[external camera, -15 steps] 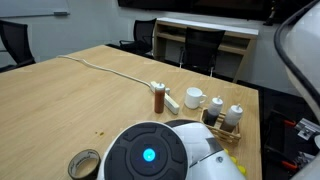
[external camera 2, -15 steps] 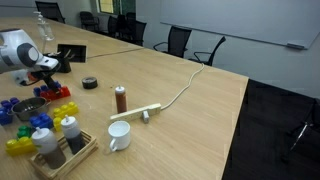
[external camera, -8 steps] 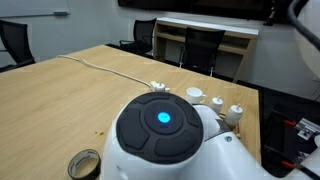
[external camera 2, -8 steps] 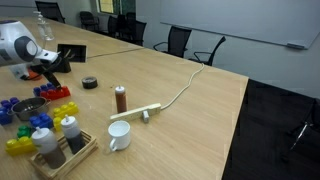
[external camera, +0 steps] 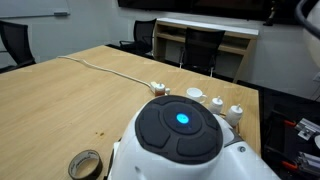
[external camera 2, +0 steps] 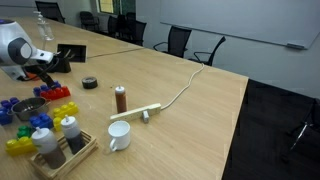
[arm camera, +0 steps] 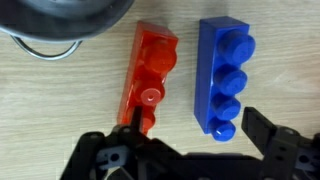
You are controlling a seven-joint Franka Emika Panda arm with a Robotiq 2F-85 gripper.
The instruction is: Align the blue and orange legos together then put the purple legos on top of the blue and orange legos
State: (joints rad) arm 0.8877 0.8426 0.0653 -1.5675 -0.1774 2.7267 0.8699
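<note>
In the wrist view the orange lego (arm camera: 150,75) and the blue lego (arm camera: 225,72) lie side by side on the wooden table, a gap between them, long sides roughly parallel. My gripper (arm camera: 200,132) hangs over their near ends, open and empty. One finger (arm camera: 142,125) stands at the orange brick's end, while the other finger (arm camera: 264,132) is just outside the blue brick. In an exterior view the gripper (external camera 2: 42,70) is above the red-orange brick (external camera 2: 56,92). Several dark blue or purple bricks (external camera 2: 8,106) lie at the left edge; their colour is unclear.
A metal bowl (arm camera: 60,25) sits just beyond the orange brick. Yellow bricks (external camera 2: 66,110), a wooden tray of bottles (external camera 2: 55,148), a white mug (external camera 2: 118,135), a brown bottle (external camera 2: 120,98), a tape roll (external camera 2: 90,82) and a power strip (external camera 2: 140,113) stand nearby.
The arm has shifted slightly higher over the table. The gripper has stayed open.
</note>
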